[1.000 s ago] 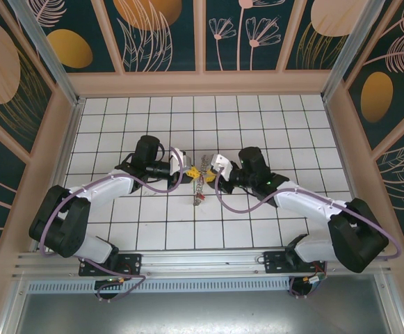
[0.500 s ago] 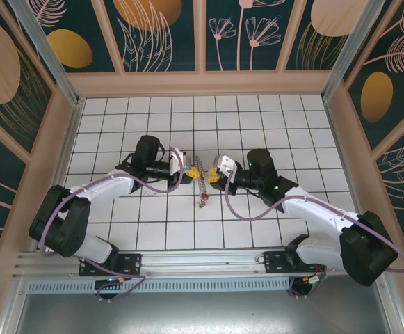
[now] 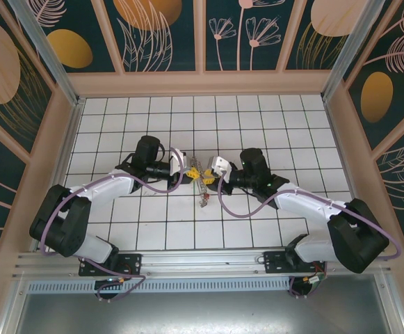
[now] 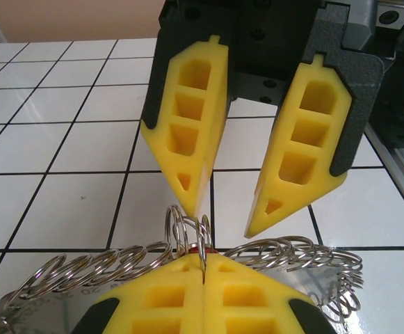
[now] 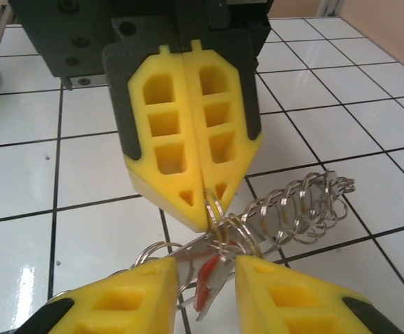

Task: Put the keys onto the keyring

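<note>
The keyring (image 4: 306, 254) is a silvery hoop fringed with many small rings, and it hangs between the two grippers (image 3: 203, 186). My left gripper (image 4: 205, 261) is shut on one small ring of it. The same pinch shows from the other side (image 5: 205, 212). Facing it, my right gripper (image 5: 205, 271) stands open, its fingertips either side of a key (image 5: 206, 284) with a red head that dangles among the rings. From the left wrist, the right gripper (image 4: 226, 221) hovers open just above the rings. A bit of red (image 4: 198, 248) peeks out behind my left fingertips.
The white tiled floor (image 3: 292, 118) stretches around both arms inside patterned walls. Part of the keyring's chain of rings (image 5: 299, 202) trails off to the right over the tiles. The arm bases sit at the near rail (image 3: 202, 261).
The right gripper drew back to the right half a second ago and has now come back close to the left gripper. The left arm has held still, gripping the ring.
</note>
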Available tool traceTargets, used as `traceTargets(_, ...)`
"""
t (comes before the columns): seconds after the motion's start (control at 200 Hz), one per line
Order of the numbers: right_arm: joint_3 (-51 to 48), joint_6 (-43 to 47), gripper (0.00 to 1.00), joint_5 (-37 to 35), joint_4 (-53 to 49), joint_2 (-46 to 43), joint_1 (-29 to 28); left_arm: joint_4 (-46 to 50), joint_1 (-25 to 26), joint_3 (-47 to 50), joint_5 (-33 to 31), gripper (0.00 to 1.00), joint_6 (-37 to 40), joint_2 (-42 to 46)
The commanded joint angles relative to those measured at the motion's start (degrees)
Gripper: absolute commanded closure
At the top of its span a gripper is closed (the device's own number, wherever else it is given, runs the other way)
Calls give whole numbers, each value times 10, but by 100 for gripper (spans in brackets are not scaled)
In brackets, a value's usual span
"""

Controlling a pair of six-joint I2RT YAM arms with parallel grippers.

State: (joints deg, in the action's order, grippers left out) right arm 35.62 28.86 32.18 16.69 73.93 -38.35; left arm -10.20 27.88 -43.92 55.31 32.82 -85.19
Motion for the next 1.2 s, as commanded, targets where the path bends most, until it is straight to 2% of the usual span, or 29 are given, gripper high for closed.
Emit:
traceTargets(0.0,9,24,71,-15,23,-6,-3,-2,4,-11,28,100,19,-3)
traceTargets(0.385,12,24,68,-3,24,3,-3,3,4,-16,35,100,21,-8)
traceTargets(0.661,28,25,77,16,9,31,-3,2,4,-18,37,100,20,-9)
traceTargets(1.196,4,7,81,2,13,19,-3,-3,4,-18,43,100,13,-6)
